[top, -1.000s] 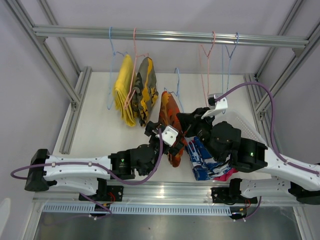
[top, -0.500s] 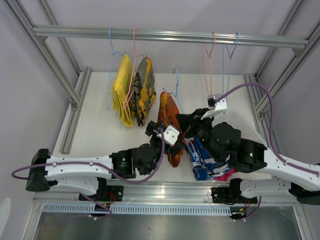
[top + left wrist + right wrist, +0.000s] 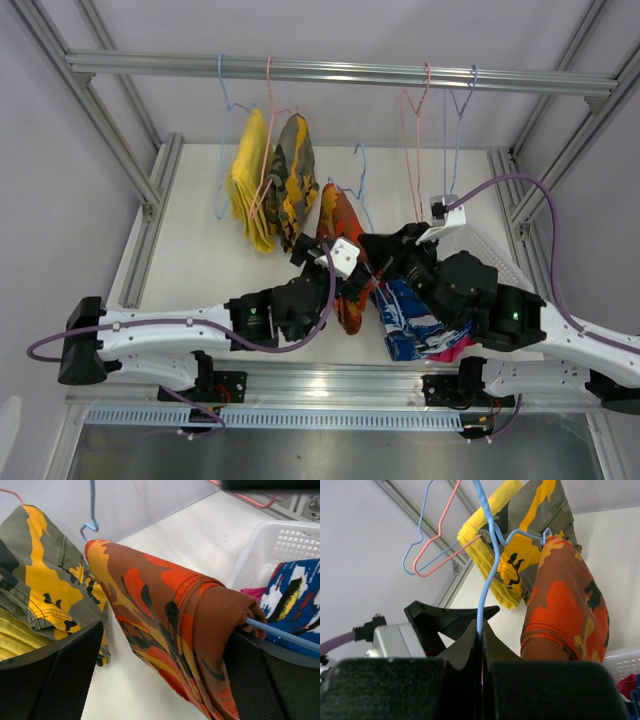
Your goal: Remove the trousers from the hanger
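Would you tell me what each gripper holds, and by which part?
Right gripper pinches the blue hanger by its wire neck; left gripper is open around the orange-red trousers, holding nothing.

No readable text, label or number shows, as far as visible.

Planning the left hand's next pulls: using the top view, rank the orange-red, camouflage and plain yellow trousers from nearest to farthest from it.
1. Orange-red trousers, inside the left hand.
2. Camouflage trousers, hanging up-left.
3. Yellow trousers, farthest left.
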